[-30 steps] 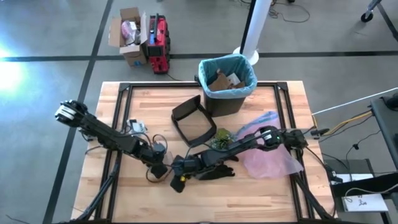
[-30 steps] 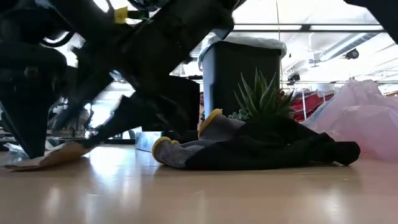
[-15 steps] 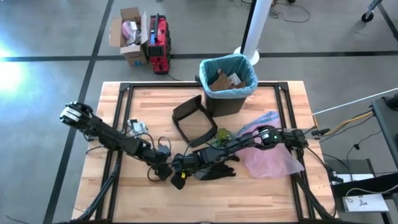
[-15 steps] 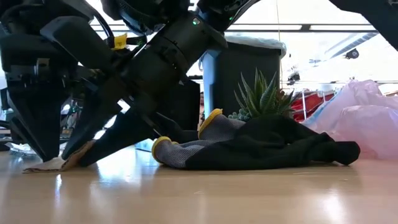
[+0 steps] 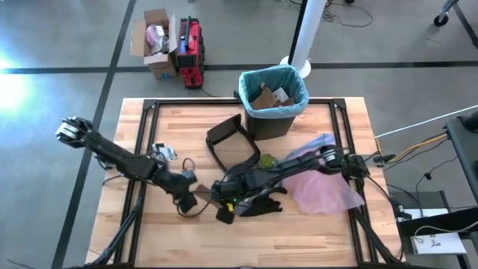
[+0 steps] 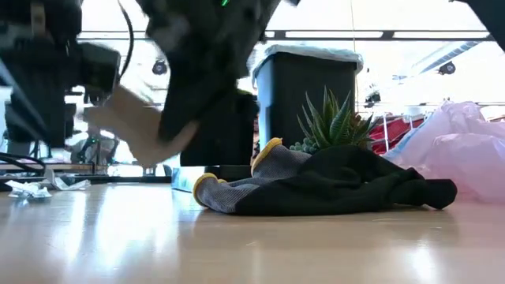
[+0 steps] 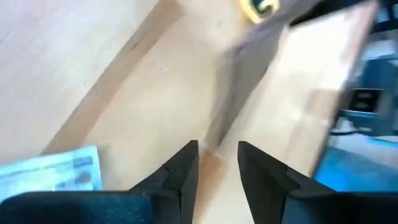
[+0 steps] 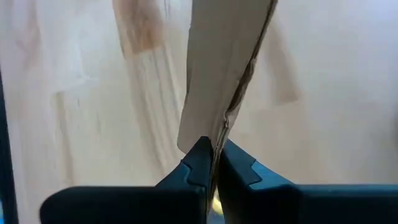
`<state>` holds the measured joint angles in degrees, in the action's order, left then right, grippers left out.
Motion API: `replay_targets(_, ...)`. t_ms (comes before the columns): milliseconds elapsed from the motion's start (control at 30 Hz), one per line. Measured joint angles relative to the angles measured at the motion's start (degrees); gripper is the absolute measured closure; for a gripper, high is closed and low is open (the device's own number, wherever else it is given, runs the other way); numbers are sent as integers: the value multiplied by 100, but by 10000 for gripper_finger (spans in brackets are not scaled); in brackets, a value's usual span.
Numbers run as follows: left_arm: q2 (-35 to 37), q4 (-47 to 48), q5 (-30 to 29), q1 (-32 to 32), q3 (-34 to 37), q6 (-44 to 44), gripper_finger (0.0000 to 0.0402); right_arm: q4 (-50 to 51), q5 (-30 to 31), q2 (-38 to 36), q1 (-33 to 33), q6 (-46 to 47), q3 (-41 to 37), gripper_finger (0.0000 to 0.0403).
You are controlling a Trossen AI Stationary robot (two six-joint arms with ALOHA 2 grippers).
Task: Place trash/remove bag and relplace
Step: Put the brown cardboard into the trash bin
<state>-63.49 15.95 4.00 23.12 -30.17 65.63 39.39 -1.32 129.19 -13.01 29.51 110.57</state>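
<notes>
A flat piece of brown paper trash (image 6: 130,126) hangs clear of the table with my right gripper (image 8: 214,149) shut on it. That gripper (image 5: 222,203) has reached across to the table's near middle. My left gripper (image 7: 217,155) stands just left of it (image 5: 187,200), slightly open, with only tabletop showing between its fingers. The black bin (image 5: 273,112) stands at the far edge. Its teal-blue bag (image 5: 299,99) is folded over the rim and has brown and white paper inside. My right gripper pinches one edge of the brown paper (image 8: 219,121) between its two fingers. The fingers slant down from the table's right side. The sheet reaches out past the fingertips, and the low view shows it lifted clear of the table.
A black-and-yellow glove (image 6: 316,185) lies by the right arm, with a green plant tuft (image 6: 335,118) behind it and a pink bag (image 5: 325,187) to the right. A black tray (image 5: 233,143) sits before the bin. White scraps (image 6: 31,188) and a printed wrapper (image 7: 56,171) lie at left.
My right gripper has shut on the brown paper that lay flat on the table. It has then risen and rolled, lifting the paper clear. My left gripper has also risen, away from the tabletop.
</notes>
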Motion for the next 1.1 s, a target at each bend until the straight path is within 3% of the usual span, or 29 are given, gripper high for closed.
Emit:
replay_targets(267,1296,1029,-191,4,-21,45,310,1164,1650,-1411,348,-841,80,402)
replay_targets(533,1487,2373,-98,8,-4,46,307,934,3314,-2884,1203,-1085,88,403)
replay_targets(800,1326,2597,5,12,444,197,322,1440,3456,-3579,2419,-1079,70,403)
replay_targets(1100,1060,1538,195,62,784,428,331,3180,3428,-3484,3308,-1102,-24,395)
